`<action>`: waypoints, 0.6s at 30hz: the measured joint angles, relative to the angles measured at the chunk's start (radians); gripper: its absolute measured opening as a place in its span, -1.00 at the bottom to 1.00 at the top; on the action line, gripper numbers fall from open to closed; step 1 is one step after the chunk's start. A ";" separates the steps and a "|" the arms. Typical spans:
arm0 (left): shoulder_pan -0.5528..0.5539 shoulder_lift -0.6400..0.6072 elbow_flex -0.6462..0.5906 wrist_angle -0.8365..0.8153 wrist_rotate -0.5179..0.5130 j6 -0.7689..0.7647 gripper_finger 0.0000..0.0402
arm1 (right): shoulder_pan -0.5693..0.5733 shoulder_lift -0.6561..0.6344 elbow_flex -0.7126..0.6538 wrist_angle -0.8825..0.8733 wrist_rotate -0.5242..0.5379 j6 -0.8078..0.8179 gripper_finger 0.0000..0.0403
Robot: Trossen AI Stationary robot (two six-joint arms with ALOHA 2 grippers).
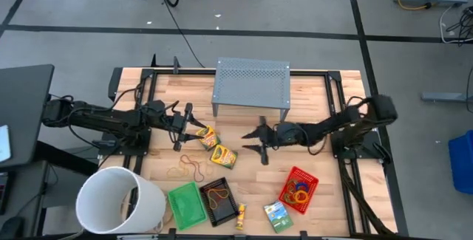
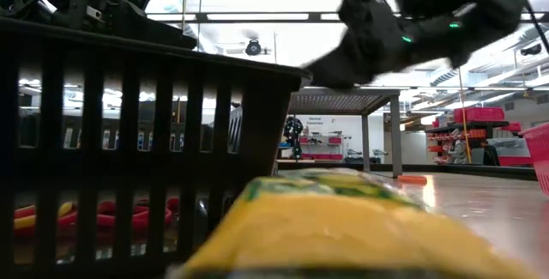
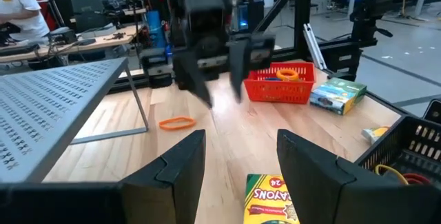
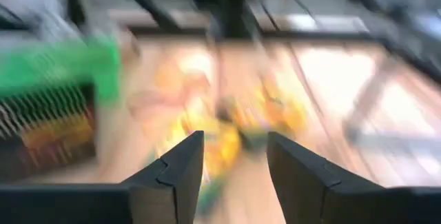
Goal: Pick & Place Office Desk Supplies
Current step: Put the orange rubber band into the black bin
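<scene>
In the high view my left gripper point(image 1: 189, 128) is open beside two yellow-green crayon boxes point(image 1: 208, 136) point(image 1: 223, 156) lying flat mid-table. In the left wrist view one crayon box point(image 3: 271, 198) lies between and just ahead of its fingers point(image 3: 238, 148). My right gripper point(image 1: 256, 141) point(image 4: 234, 148) is open, just right of the boxes and facing them. Brown rubber bands point(image 1: 185, 168) lie loose on the wood. The red tray point(image 1: 298, 188) holds coloured rings. The green tray point(image 1: 186, 204), black tray point(image 1: 220, 199), glue stick point(image 1: 241, 215) and a small blue-green box point(image 1: 278, 216) sit near the table's near edge.
The big white bucket point(image 1: 118, 199) lies on its side at the near left corner. The grey perforated stand point(image 1: 251, 85) is at the far middle. An orange band point(image 3: 178, 123) lies by the stand's leg. A person point(image 3: 17, 10) is at a bench beyond the table.
</scene>
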 joint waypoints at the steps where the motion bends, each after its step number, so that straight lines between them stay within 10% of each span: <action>1: 0.000 0.000 0.000 -0.001 -0.002 0.000 -0.08 | 0.007 -0.018 -0.009 -0.060 0.040 0.018 -0.18; 18: 0.001 0.000 0.000 0.000 -0.015 0.006 -0.08 | -0.018 -0.120 0.062 -0.969 0.051 0.365 -0.18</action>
